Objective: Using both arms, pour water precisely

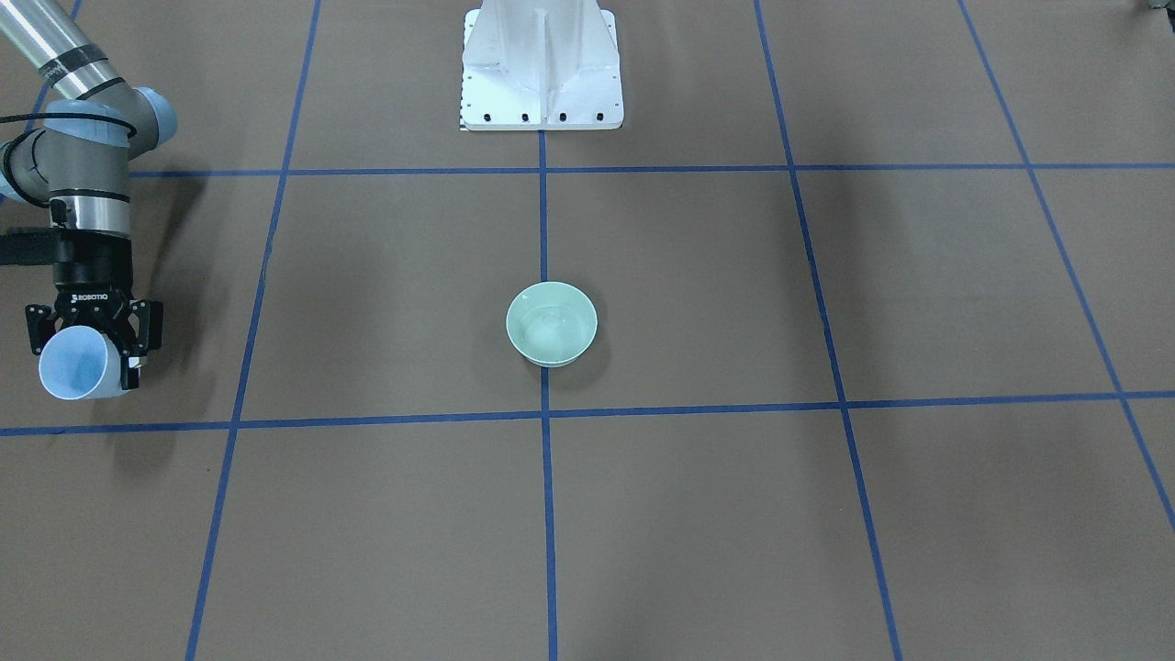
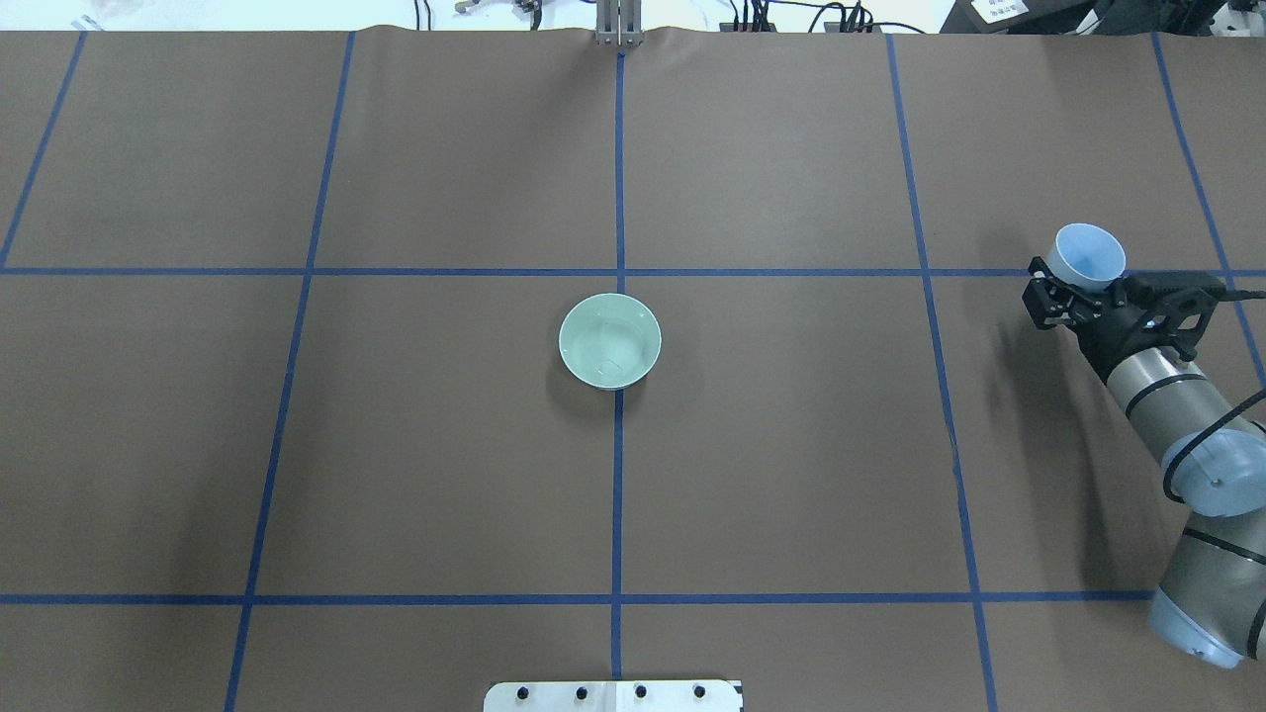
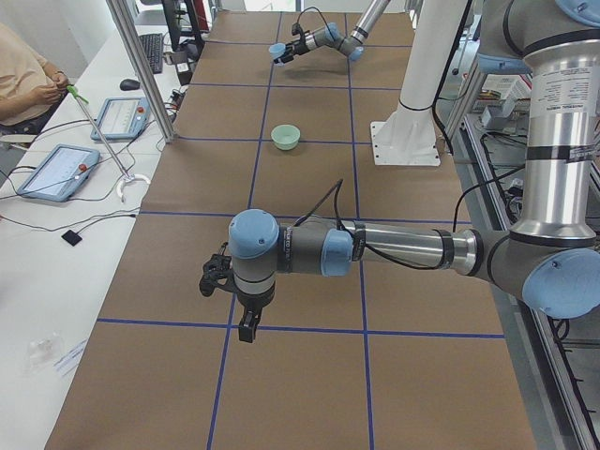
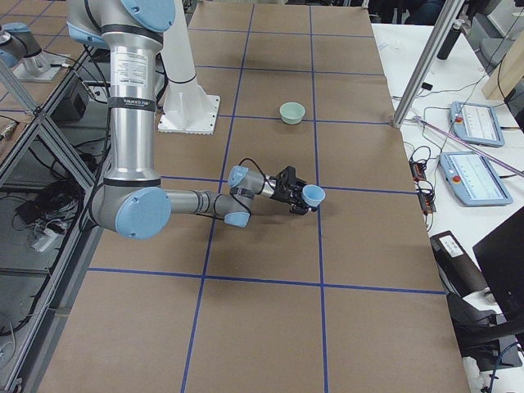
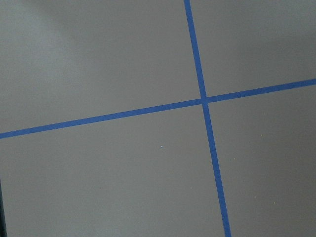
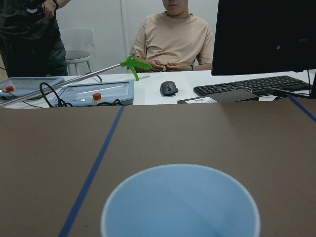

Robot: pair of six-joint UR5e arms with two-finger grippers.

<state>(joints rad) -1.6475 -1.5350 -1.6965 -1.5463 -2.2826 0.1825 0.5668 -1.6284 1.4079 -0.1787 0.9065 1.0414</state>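
Fingers (image 1: pixel 145 329) of the right gripper (image 1: pixel 92 341) are closed on both sides of a blue cup (image 1: pixel 75 369). The cup sits right at the tip of the gripper, with its open top tipped to the side. It is held up off the brown table (image 1: pixel 698 514). I cannot tell if there is water in the cup.

The right arm (image 2: pixel 1167 396) reaches out behind the gripper, low over the table.

A green bowl (image 2: pixel 609 340) stands on the table, well apart from the right gripper, off to its side. It sits on a blue tape line (image 2: pixel 617 168). Something clear seems to shine inside it, but I cannot be sure it is water.

The left gripper (image 3: pixel 246 328) is far from the bowl and far from the cup. It hangs from the left arm (image 3: pixel 403 248) and points down at the table, close to a tape line. I cannot tell if its fingers are apart or together. The white pedestal (image 1: pixel 542 64) stands past the bowl.
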